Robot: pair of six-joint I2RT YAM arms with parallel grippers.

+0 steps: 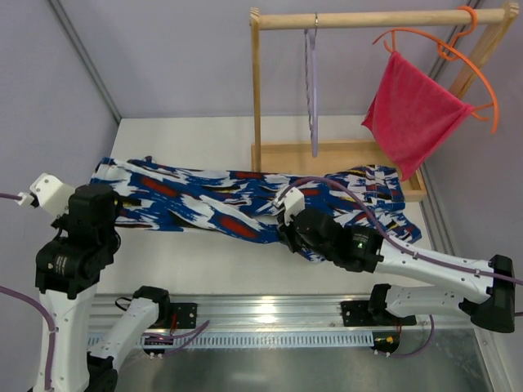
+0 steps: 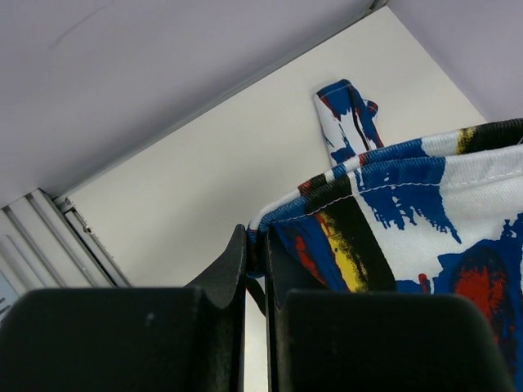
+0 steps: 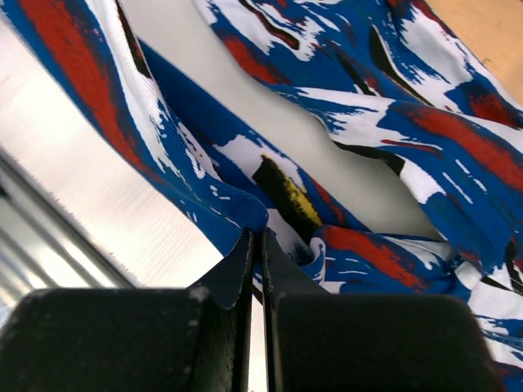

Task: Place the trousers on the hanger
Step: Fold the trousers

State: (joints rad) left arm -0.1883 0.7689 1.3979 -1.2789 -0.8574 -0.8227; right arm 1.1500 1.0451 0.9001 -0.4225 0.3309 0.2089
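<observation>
My left gripper (image 2: 255, 247) is pinched tight on a hem of the trousers (image 1: 204, 200), my right gripper (image 3: 256, 245) clamped on a fold mid-length; they lie stretched across the table (image 1: 204, 257); beyond, the hanger (image 1: 311, 86) hangs on the wooden rack (image 1: 368, 20)

Trousers (image 1: 204, 202) partly behind right arm (image 1: 425, 260)

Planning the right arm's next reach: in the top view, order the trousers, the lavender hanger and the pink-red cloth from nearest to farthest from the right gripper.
1. The trousers: pinched in the right gripper itself.
2. The hanger: behind it, hanging from the rack rail.
3. The pink-red cloth: farther back right, at the rail's right end.
</observation>
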